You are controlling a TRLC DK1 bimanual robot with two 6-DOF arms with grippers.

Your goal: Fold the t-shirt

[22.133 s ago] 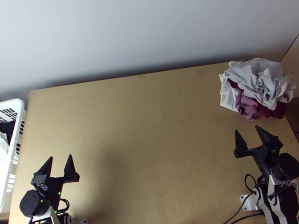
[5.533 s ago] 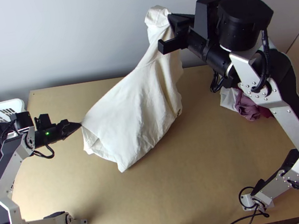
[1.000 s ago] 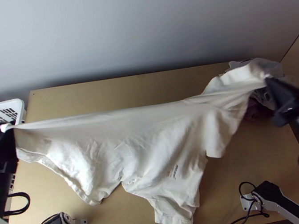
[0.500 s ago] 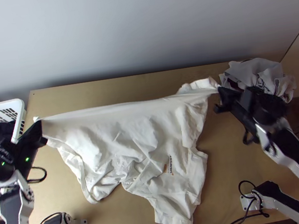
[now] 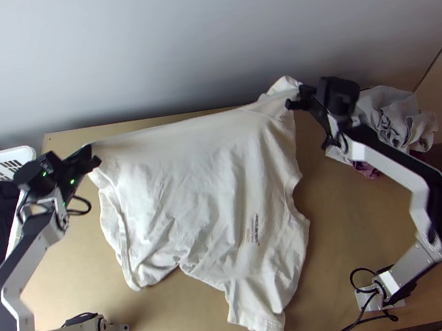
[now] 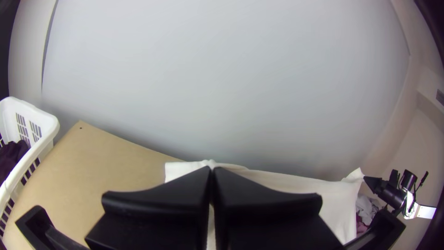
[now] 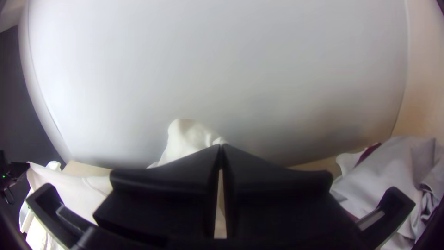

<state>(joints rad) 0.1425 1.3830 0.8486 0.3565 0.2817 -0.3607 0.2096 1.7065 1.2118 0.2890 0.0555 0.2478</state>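
The white t-shirt (image 5: 191, 190) is stretched between both grippers along its far edge, its lower part draped over the table with wrinkles and a small print facing up. My left gripper (image 5: 91, 149) is shut on its far left corner; in the left wrist view the left gripper (image 6: 211, 170) has its fingertips together on the cloth. At the far right corner my right gripper (image 5: 299, 92) is shut on the fabric, a loose flap standing beyond it. The right wrist view has the right gripper (image 7: 221, 144) closed at the tips, with white cloth (image 7: 185, 136) beside them.
A pile of grey and maroon cloth (image 5: 390, 117) lies at the table's far right corner, close to the right arm. The white basket (image 5: 17, 156) with dark cloth stands at the left edge. Bare tabletop (image 5: 357, 231) shows right of the shirt.
Since half a second ago both grippers have moved toward the table's far edge, drawing the shirt's held edge with them. Over the last second they have also come closer together. The near hem has barely shifted.
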